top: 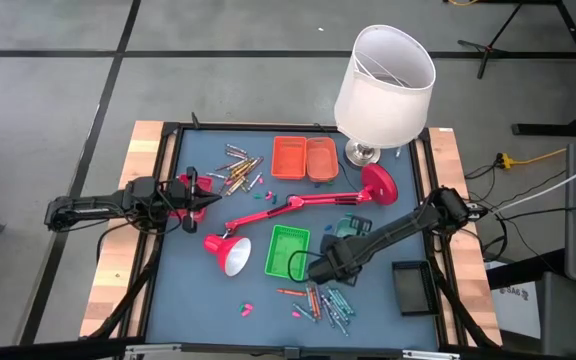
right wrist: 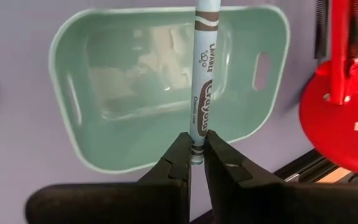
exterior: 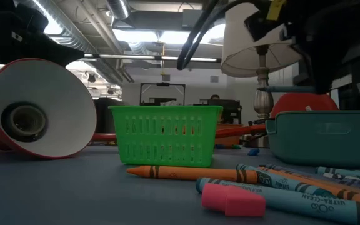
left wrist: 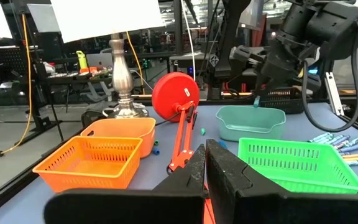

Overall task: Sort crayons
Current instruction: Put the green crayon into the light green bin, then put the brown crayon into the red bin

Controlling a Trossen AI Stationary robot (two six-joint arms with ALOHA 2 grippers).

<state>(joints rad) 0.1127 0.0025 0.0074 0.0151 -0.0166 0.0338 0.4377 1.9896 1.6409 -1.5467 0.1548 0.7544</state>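
Note:
My right gripper (right wrist: 196, 155) is shut on a light blue crayon (right wrist: 204, 68) above the teal tray (right wrist: 135, 143), which also shows in the high view (top: 346, 226) and the left wrist view (left wrist: 250, 121). Crayons lie on the mat in a far-left pile (top: 238, 172) and a near pile (top: 323, 300); the low view shows an orange one (exterior: 180, 172) and blue ones (exterior: 292, 194). My left gripper (left wrist: 205, 163) is shut and empty at the table's left (top: 206, 200). My right gripper pinches the crayon's one end (right wrist: 196, 144) between its two fingertips. The crayon runs on from the fingertips crosswise to the fingers, out over the teal tray's hollow. It is lifted clear of the tray and mat, its free end (left wrist: 255, 99) pointing sideways.
A green basket (top: 286, 250) stands beside the teal tray. Two orange trays (top: 290, 157) (top: 320, 158) stand at the far side, a black tray (top: 411, 285) at the near right. A red desk lamp (top: 288, 205) lies across the middle; a white-shaded lamp (top: 383, 85) stands far right. Pink erasers (exterior: 233, 200) lie about.

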